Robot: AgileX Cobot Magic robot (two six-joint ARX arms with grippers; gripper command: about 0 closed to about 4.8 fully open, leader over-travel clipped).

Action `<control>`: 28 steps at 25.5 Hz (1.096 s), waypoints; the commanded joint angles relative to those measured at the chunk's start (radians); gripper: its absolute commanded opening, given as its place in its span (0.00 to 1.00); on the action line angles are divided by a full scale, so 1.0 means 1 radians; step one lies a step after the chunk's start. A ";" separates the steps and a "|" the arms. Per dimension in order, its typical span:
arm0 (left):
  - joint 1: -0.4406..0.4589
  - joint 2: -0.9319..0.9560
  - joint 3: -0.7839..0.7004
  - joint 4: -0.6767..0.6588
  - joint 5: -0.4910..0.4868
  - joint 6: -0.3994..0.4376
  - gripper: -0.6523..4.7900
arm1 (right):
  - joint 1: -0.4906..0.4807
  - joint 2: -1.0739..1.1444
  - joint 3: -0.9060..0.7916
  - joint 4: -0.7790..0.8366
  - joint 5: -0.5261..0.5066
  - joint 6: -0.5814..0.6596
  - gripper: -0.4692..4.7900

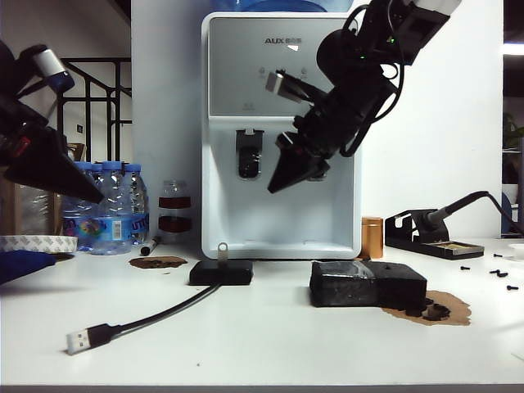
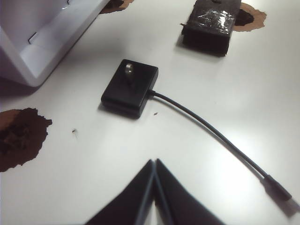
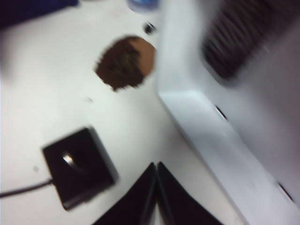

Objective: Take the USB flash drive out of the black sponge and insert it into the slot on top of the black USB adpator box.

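Both grippers closed, empty: left gripper (image 2: 154, 165) raised at table's left, right gripper (image 1: 276, 185) raised before dispenser. USB flash drive (image 1: 222, 250) upright in black USB adpator box (image 1: 221, 272) (black sponge (image 1: 368, 286) missing from right wrist view).

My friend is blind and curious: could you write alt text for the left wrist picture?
A flat black box lies on a white table with a small silvery flash drive standing upright in its top and a black cable trailing away. The left end effector, shut, hangs above the table short of the box. Beyond lies a taped black sponge.
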 commanded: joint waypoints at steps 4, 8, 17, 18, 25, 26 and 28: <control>-0.002 -0.001 -0.002 0.013 0.003 0.005 0.11 | 0.001 -0.051 0.003 -0.072 0.074 0.005 0.08; -0.002 -0.001 -0.002 0.037 -0.002 0.005 0.11 | 0.001 -0.101 0.003 -0.115 0.092 -0.019 0.08; 0.007 -0.027 0.001 0.295 -0.048 -0.155 0.11 | -0.007 -0.262 -0.002 -0.235 0.162 -0.009 0.08; 0.007 -0.035 0.001 0.329 -0.061 -0.193 0.11 | -0.012 -0.275 -0.003 -0.250 0.183 -0.009 0.08; 0.007 -0.121 0.002 0.663 -0.154 -0.529 0.11 | -0.042 -0.400 -0.044 -0.290 0.212 0.005 0.08; 0.007 -0.134 0.002 0.704 -0.175 -0.569 0.11 | -0.046 -0.421 -0.059 -0.286 0.211 0.006 0.08; 0.007 -0.160 0.002 0.795 -0.227 -0.649 0.11 | -0.048 -0.476 -0.109 -0.261 0.213 0.013 0.08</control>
